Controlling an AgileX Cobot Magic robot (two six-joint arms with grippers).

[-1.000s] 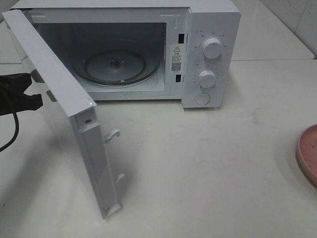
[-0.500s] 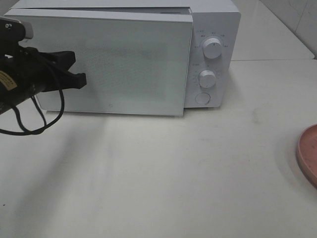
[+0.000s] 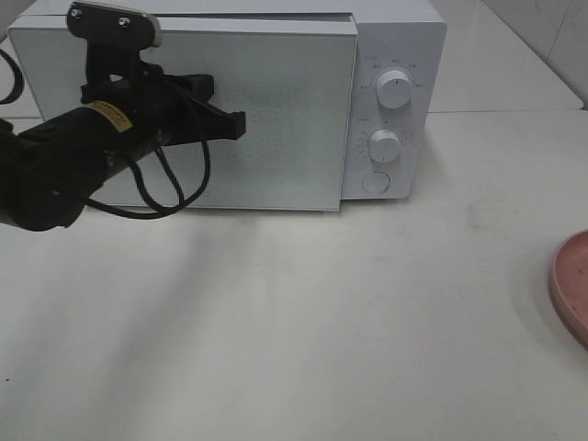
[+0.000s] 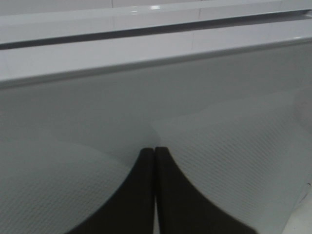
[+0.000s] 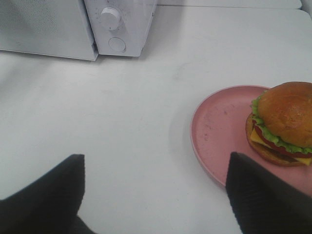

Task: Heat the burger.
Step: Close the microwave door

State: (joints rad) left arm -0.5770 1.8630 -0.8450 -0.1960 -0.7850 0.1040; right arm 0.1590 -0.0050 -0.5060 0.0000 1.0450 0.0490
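Soft, squishy burger (image 5: 282, 124): hold its sides gently with your wide-open right gripper (image 5: 153, 195). Your left gripper (image 4: 155, 161) is squeezed shut, empty.

No legible text: tiny markings around the microwave (image 3: 276, 101) dials (image 3: 393, 90), unreadable.

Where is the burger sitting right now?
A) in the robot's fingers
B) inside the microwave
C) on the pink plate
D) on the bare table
C: in the right wrist view the burger rests on the pink plate, out on the table, away from the microwave, whose door is still slightly ajar.
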